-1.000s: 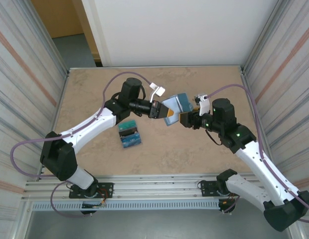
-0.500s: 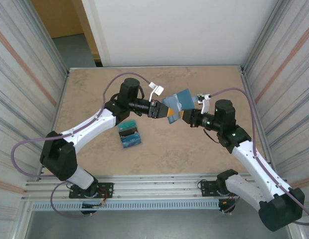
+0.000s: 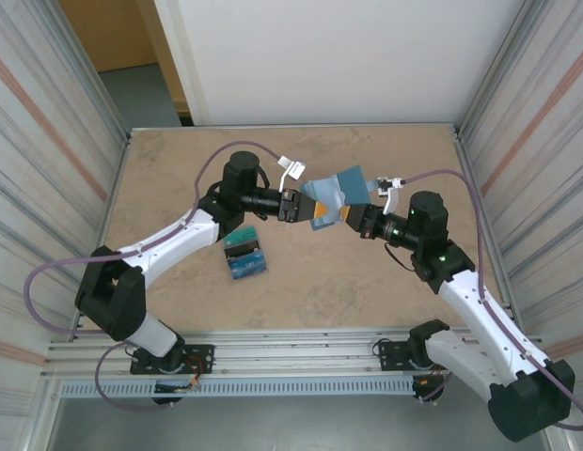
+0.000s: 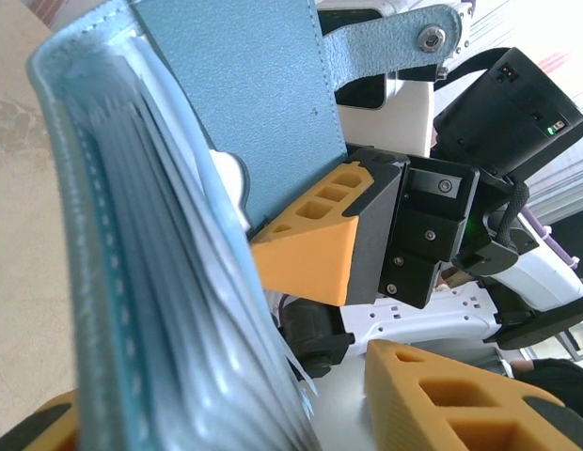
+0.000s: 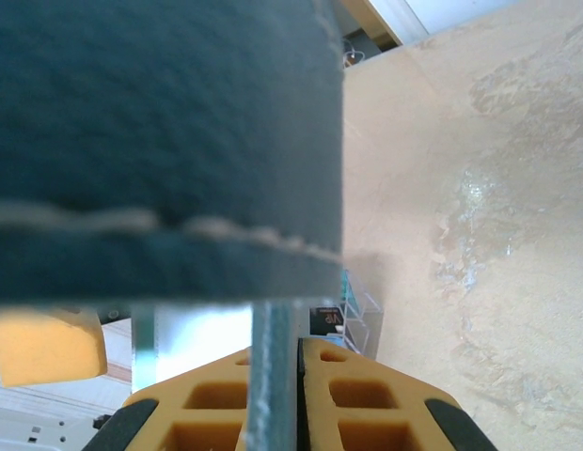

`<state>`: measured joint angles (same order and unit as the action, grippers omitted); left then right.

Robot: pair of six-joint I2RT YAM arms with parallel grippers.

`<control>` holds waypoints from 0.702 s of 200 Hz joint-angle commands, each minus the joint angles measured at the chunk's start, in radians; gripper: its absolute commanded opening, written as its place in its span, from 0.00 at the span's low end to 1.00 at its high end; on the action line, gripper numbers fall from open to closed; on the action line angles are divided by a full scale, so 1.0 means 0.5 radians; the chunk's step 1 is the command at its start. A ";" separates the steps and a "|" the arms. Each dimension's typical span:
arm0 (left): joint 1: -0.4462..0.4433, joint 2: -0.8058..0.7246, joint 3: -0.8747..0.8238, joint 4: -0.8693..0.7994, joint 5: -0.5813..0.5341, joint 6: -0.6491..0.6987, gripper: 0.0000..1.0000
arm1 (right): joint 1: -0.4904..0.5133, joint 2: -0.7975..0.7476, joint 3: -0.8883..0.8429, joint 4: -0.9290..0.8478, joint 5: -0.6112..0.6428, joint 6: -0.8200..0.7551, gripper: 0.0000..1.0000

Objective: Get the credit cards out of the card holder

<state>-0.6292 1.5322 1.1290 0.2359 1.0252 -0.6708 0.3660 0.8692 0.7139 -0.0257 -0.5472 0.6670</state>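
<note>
— How are the grippers set?
— The right gripper [image 3: 347,215] is clamped on one flap of the card holder [image 3: 337,188], which hangs open above mid-table. The left gripper [image 3: 315,214] faces it, jaws parted around the other flap. Both arms reach inward.
— And the cards?
— Three credit cards [image 3: 245,255] lie in a clear case on the table [image 3: 367,282], left and nearer.

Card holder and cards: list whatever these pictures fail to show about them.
- Left wrist: the card holder is edge-on and blurred, so whether cards remain in its slots cannot be told.
- Right wrist: the holder's outer face, close to the lens and blurred, hides its inside.
- Top external: the credit cards in the clear case are too small to read.
</note>
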 commanded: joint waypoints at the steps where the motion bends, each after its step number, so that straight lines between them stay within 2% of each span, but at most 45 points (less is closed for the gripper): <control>1: 0.002 -0.072 -0.004 0.047 0.049 0.003 0.44 | -0.011 -0.045 -0.007 0.036 0.041 0.012 0.13; 21: 0.011 -0.082 -0.011 0.024 0.042 0.015 0.44 | -0.020 -0.054 -0.010 0.014 0.065 0.004 0.13; 54: 0.019 -0.103 -0.016 -0.017 0.028 0.035 0.32 | -0.036 -0.060 -0.012 0.003 0.077 0.004 0.13; 107: 0.022 -0.122 -0.015 -0.053 0.021 0.058 0.32 | -0.056 -0.073 -0.023 -0.019 0.096 0.004 0.13; 140: 0.022 -0.107 -0.008 -0.056 0.020 0.059 0.22 | -0.056 -0.069 -0.020 -0.008 0.084 0.012 0.16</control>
<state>-0.6270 1.5108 1.1290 0.2085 1.0214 -0.6594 0.3458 0.8501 0.7139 -0.0383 -0.5159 0.6670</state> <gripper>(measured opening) 0.257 0.144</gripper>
